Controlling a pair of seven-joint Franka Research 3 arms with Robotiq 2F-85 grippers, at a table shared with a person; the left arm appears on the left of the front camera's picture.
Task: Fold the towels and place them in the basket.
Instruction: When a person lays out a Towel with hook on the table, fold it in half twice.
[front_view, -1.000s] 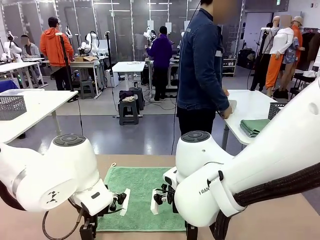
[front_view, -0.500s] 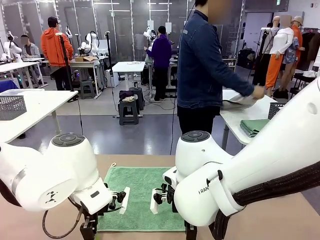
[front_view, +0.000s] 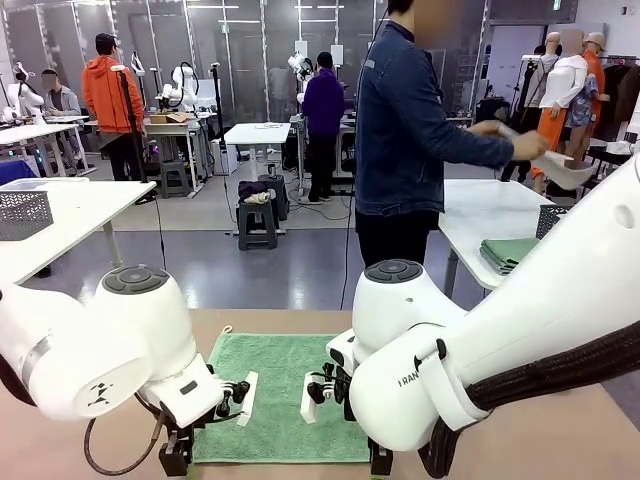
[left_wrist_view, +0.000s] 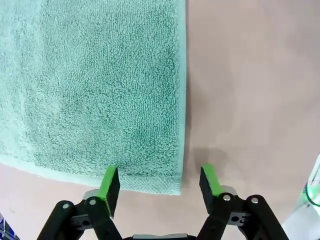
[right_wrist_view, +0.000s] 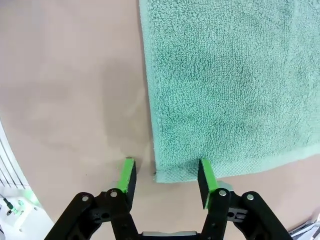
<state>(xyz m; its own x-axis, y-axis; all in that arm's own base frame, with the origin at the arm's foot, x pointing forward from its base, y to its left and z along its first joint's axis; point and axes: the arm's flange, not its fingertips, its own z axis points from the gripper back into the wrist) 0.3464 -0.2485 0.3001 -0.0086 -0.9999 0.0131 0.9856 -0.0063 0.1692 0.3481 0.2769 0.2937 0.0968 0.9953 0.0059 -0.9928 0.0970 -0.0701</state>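
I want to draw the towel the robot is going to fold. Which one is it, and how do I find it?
Look at the tan table at the very front. The green towel lies flat there, with the left gripper and right gripper each at a near corner. The folded stack on the white table behind is green too, but not spread out.

Glossy white left arm and right arm, rounded joints with dark grey caps, a black cable under the left. The left gripper and right gripper are black, with green pads and silver screws.
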